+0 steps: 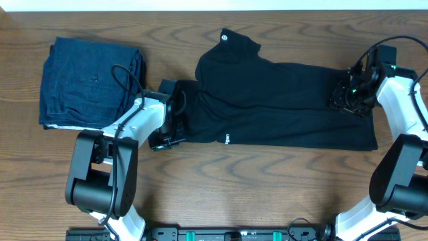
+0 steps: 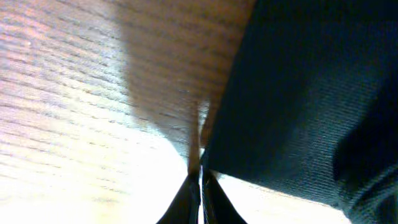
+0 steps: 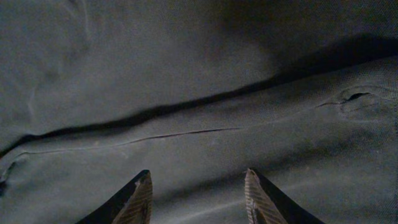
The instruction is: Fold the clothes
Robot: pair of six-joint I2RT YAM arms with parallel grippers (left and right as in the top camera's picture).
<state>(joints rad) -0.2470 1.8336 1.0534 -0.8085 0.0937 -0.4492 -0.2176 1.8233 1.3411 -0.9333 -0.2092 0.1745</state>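
T-shirt [image 1: 281,100] spread across mid-bench [image 1: 267,181], folded garment [image 1: 90,84] laid left of it, left gripper [image 1: 175,124] set at its left end, right gripper [image 1: 348,100] held over its right end

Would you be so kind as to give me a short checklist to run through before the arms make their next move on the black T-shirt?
1. The left hand is shut at the edge of the T-shirt: ok.
2. Cloth is really pinched in the left hand: cannot tell.
3. The right hand is open above the cloth, fingers apart: ok.
4. The T-shirt lies flat: not ok, a crease runs across it.
5. The folded blue garment lies apart from the T-shirt: ok.
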